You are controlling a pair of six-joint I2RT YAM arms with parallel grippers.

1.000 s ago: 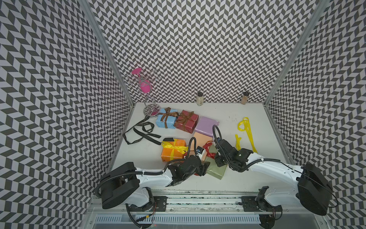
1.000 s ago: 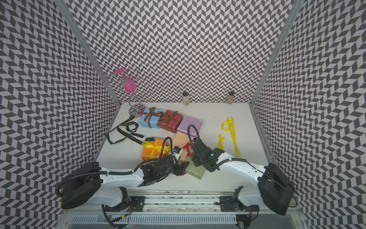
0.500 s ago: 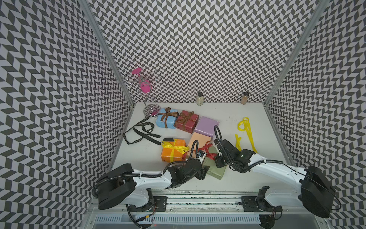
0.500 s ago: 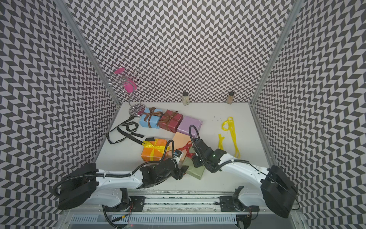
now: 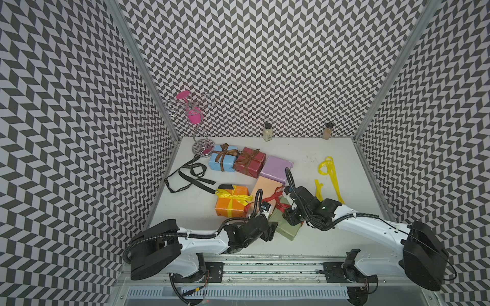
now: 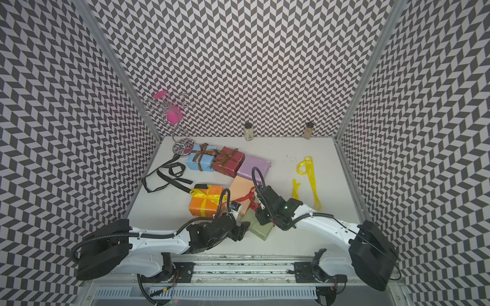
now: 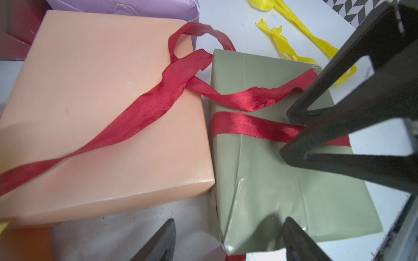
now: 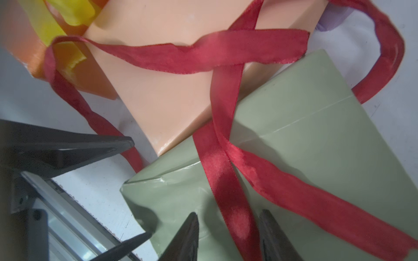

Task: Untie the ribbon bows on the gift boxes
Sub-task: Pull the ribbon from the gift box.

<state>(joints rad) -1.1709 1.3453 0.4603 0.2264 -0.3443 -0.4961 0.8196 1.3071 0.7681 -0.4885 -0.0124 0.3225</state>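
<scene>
Surface: white table (image 5: pixel 305 148) inside chevron walls (image 5: pixel 265 66), with bare room far right around the loose yellow ribbon (image 5: pixel 329 172).
Edges: the olive green box (image 5: pixel 287 230) lies near-centre, one edge against the peach box (image 5: pixel 266 185).
Right gripper (image 8: pixel 229 213): jaws apart, astride the red ribbon (image 8: pixel 224 171) on the olive top; contact unclear.
Left gripper (image 7: pixel 229 220): jaws wide apart at that box's near-left corner.
Views: both top views hide the ribbon under the right gripper.

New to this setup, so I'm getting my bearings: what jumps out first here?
The loose red ribbon catches the eye first, trailing across the peach box and the olive green box near the front of the table. To their left sits an orange box with a yellow bow, and a loose yellow ribbon lies on the table's right side.
</scene>
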